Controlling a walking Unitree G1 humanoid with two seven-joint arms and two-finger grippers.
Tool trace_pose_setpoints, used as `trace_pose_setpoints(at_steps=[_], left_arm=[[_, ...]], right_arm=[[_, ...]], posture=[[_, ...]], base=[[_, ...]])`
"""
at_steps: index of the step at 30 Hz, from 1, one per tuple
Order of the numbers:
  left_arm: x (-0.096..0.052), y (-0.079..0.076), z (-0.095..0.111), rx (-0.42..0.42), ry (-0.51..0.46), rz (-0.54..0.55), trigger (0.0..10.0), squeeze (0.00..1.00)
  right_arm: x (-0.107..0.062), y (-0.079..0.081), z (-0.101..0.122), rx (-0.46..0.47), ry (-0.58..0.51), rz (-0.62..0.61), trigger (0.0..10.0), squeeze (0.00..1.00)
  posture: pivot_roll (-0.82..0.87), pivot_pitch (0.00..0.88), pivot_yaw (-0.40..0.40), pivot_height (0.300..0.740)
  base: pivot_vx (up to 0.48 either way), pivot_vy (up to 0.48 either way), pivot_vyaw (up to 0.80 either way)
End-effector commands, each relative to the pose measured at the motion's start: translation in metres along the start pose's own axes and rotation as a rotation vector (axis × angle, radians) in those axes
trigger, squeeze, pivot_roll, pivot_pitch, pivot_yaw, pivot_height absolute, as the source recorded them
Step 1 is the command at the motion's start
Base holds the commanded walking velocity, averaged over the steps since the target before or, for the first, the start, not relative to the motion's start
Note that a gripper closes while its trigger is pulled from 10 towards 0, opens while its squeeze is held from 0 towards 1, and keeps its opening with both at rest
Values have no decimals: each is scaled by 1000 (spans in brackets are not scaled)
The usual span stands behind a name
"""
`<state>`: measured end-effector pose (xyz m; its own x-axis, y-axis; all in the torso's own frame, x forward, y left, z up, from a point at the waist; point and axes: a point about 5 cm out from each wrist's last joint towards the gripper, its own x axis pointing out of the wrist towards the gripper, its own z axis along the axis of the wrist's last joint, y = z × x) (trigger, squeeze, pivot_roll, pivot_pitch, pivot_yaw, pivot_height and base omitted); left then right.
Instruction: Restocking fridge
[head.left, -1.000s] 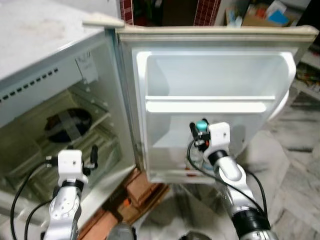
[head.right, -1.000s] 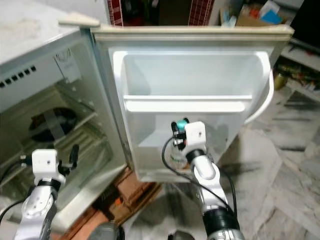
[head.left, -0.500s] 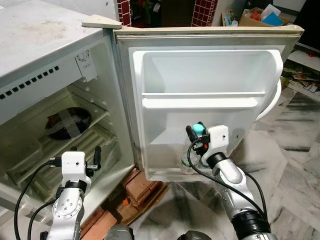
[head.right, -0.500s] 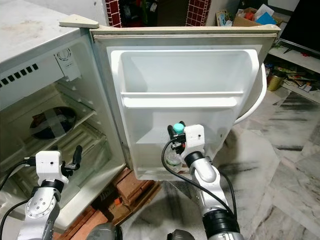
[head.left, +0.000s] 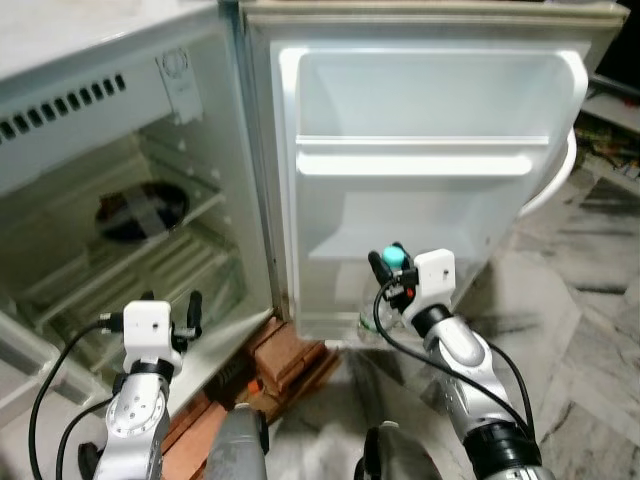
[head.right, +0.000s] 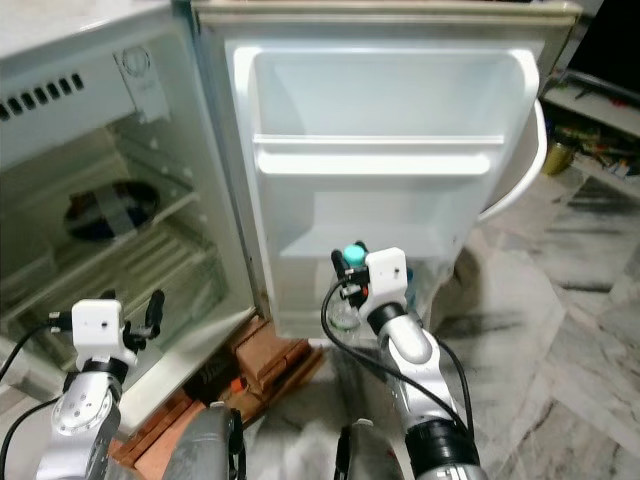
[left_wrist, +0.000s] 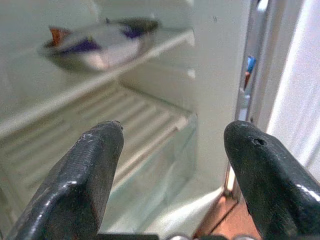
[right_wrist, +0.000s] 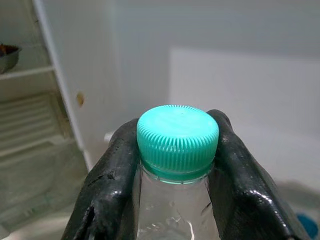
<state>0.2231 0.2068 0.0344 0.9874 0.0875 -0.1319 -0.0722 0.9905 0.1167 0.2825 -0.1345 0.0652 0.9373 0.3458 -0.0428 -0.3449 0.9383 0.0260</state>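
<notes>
My right gripper (head.left: 391, 264) is shut on the neck of a clear plastic bottle (right_wrist: 177, 210) with a teal cap (right_wrist: 178, 135); a finger (right_wrist: 107, 195) presses on each side just under the cap. It holds the bottle upright in front of the low part of the open white fridge door (head.left: 430, 90), near the bottom door shelf (head.left: 320, 322). The bottle's body (head.left: 371, 322) hangs below the fingers. My left gripper (left_wrist: 172, 135) is open and holds nothing, low in front of the fridge's open compartment (head.left: 150, 250), facing its wire shelves.
A covered dark bowl (head.left: 140, 210) rests on an upper shelf inside the fridge. Red bricks (head.left: 285, 350) prop up the fridge's base. An upper door shelf (head.left: 420, 160) crosses the door. Marble floor (head.left: 580, 330) spreads to the right, with clutter at the far right edge.
The whole view has shifted, so the camera moved. The bottle in my right gripper now stands lower against the door. My left arm has moved lower.
</notes>
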Motion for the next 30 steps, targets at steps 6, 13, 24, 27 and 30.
trace_pose_setpoints(at_steps=[6, 13, 24, 27, 30], left_arm=[[1, 0, 0, 22, 6, -9, 10000, 0], [4, 2, 3, 24, -9, -8, 10000, 0], [4, 2, 4, 24, -18, -10, 10000, 0], [4, 2, 4, 25, -19, -15, 10000, 0], [5, 1, 4, 24, -20, -16, 10000, 0]], right_arm=[[2, -3, 8, -16, -37, -13, 10000, 0], [9, -4, 15, -27, -63, -8, 10000, 0], [14, -1, 24, -63, -111, 14, 10000, 0], [16, 0, 25, -71, -120, 14, 10000, 0], [16, 0, 25, -73, -121, 16, 10000, 0]], posture=[[82, 45, 6, 642], [80, 50, 10, 642], [84, 48, 10, 642], [83, 48, 11, 642], [82, 49, 11, 642]], base=[[0, 0, 0], [0, 0, 0], [149, 0, 0], [317, 0, 0], [322, 0, 0]])
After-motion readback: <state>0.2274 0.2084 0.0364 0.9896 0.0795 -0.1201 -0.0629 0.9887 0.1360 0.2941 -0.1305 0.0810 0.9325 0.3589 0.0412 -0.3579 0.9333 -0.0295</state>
